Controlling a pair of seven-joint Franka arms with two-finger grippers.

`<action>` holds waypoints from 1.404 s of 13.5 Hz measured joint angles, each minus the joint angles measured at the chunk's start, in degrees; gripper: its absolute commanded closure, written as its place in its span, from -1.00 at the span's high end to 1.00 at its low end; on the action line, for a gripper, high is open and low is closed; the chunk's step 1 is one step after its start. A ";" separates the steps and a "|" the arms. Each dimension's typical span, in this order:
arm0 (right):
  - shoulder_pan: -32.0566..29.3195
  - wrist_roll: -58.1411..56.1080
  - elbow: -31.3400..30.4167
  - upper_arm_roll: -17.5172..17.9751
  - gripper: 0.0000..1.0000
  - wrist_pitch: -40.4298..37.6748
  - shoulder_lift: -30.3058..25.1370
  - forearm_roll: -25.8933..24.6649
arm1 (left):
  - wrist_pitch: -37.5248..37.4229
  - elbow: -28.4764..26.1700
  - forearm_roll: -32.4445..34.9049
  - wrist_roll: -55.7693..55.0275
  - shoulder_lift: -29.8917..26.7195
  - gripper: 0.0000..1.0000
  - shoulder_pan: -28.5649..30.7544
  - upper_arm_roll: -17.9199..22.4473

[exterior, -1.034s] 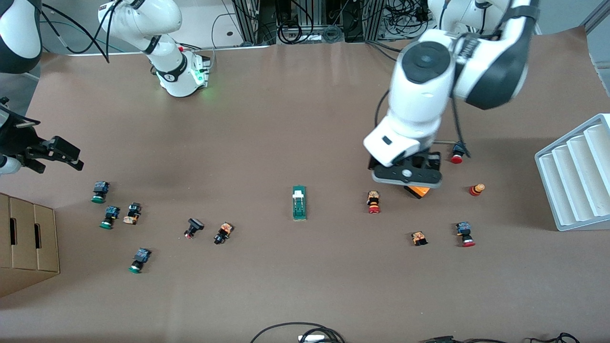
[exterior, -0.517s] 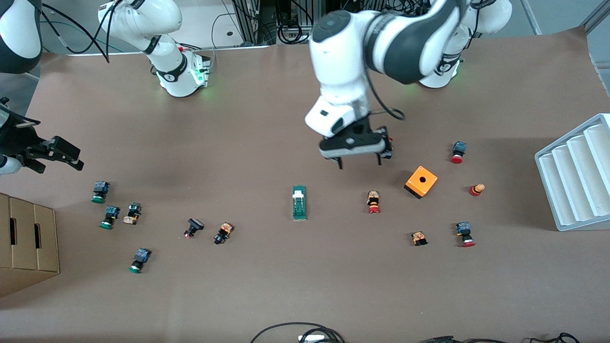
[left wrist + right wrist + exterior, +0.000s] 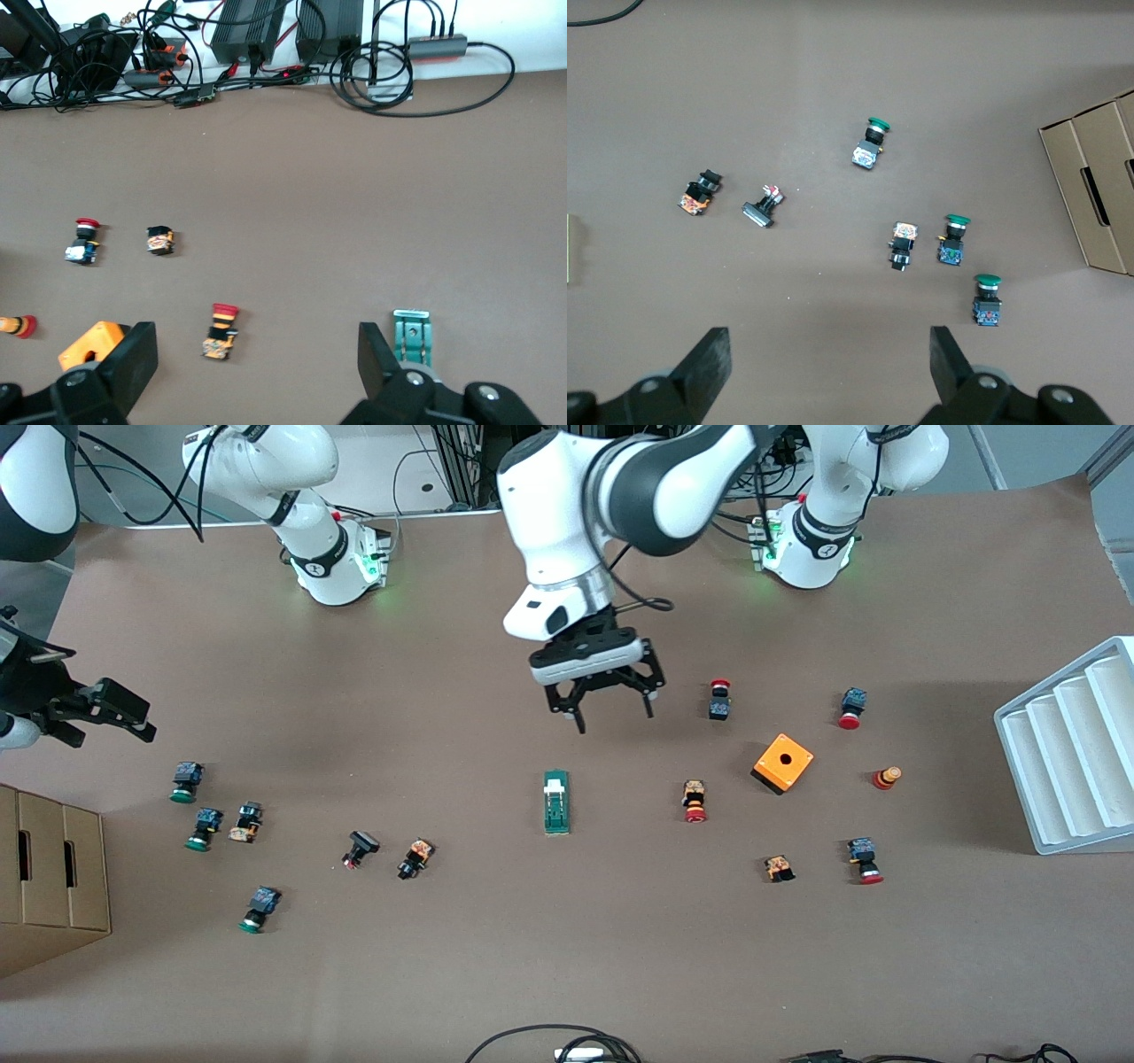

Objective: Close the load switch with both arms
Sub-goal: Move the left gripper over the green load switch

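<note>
Dark-green narrow load switch [image 3: 555, 802], white lever, untouched.
My left gripper [image 3: 606, 705] hangs wide, empty, at its one o'clock; right gripper [image 3: 96, 710] waits wide, empty.

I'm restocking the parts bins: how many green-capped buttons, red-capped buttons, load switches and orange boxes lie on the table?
Green-capped buttons: 3
Red-capped buttons: 5
Load switch: 1
Orange box: 1
Total: 10
</note>
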 measured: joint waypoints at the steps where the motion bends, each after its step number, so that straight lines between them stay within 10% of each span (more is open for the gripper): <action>1: 0.02 0.00 0.00 0.00 1.00 0.00 0.00 0.00 | 0.63 -0.04 1.56 -2.93 1.25 1.00 -0.13 -0.72; 19: 0.35 0.00 0.00 -0.02 1.00 0.00 0.01 0.00 | -0.21 -1.63 41.49 -52.45 21.23 1.00 -3.21 -13.46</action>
